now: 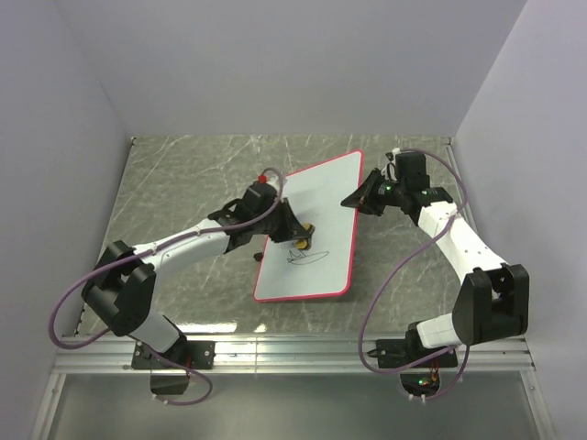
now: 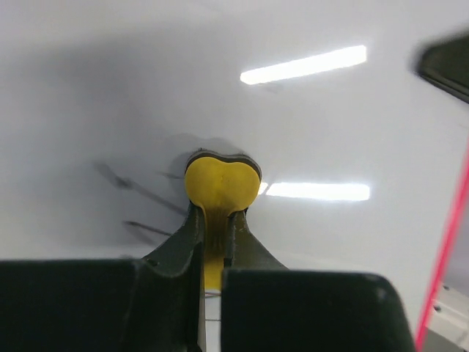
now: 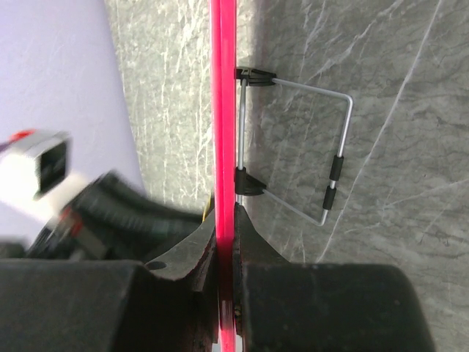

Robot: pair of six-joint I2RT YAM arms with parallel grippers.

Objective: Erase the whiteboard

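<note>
The whiteboard (image 1: 316,229), white with a thin red rim, lies tilted on the table with a black scribble (image 1: 303,255) near its middle. My left gripper (image 1: 299,235) is shut on a small yellow eraser (image 2: 221,180), which presses on the board's white face (image 2: 308,132) just above the scribble; faint marker strokes (image 2: 139,189) show to its left. My right gripper (image 1: 359,199) is shut on the board's right red rim (image 3: 223,110), seen edge-on between its fingers.
The dark marbled table (image 1: 183,174) lies under the board. A wire stand (image 3: 322,147) hinged to the board's back sticks out over the table (image 3: 410,88). Pale walls close in at left, back and right.
</note>
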